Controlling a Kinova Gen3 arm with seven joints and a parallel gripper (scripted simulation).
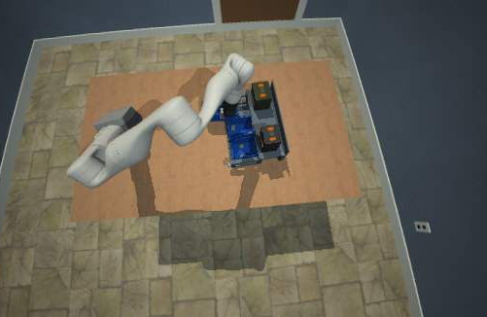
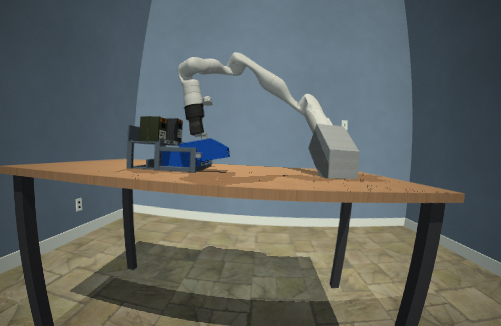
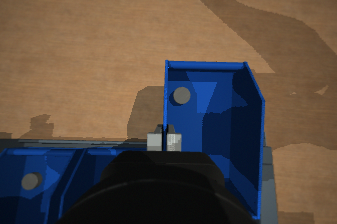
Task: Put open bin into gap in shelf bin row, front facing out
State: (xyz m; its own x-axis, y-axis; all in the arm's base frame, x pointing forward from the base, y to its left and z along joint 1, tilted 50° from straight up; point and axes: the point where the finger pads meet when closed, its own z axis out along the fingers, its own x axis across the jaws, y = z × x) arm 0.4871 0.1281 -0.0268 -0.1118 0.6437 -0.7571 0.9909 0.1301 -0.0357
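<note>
My gripper (image 3: 165, 133) (image 2: 200, 134) is shut on the left side wall of the open blue bin (image 3: 215, 115) (image 2: 210, 149) (image 1: 216, 116). The bin is tilted, its far end raised, and it sticks out of the front of the grey shelf (image 2: 140, 146) (image 1: 278, 113) over the table. A round grey part (image 3: 181, 95) lies inside it. In the top view the arm hides most of the bin. Another blue bin (image 3: 50, 170) (image 1: 243, 146) with a grey part (image 3: 31, 181) sits in the shelf row beside it. The shelf's front lip (image 3: 65, 141) runs along it.
Two dark boxes (image 1: 261, 94) (image 1: 273, 138) (image 2: 152, 128) stand on the shelf's top board. The shelf stands on a wooden table (image 1: 185, 185) (image 2: 290, 185) (image 3: 65, 60). The arm's grey base block (image 2: 335, 150) (image 1: 118, 119) is at the table's other end.
</note>
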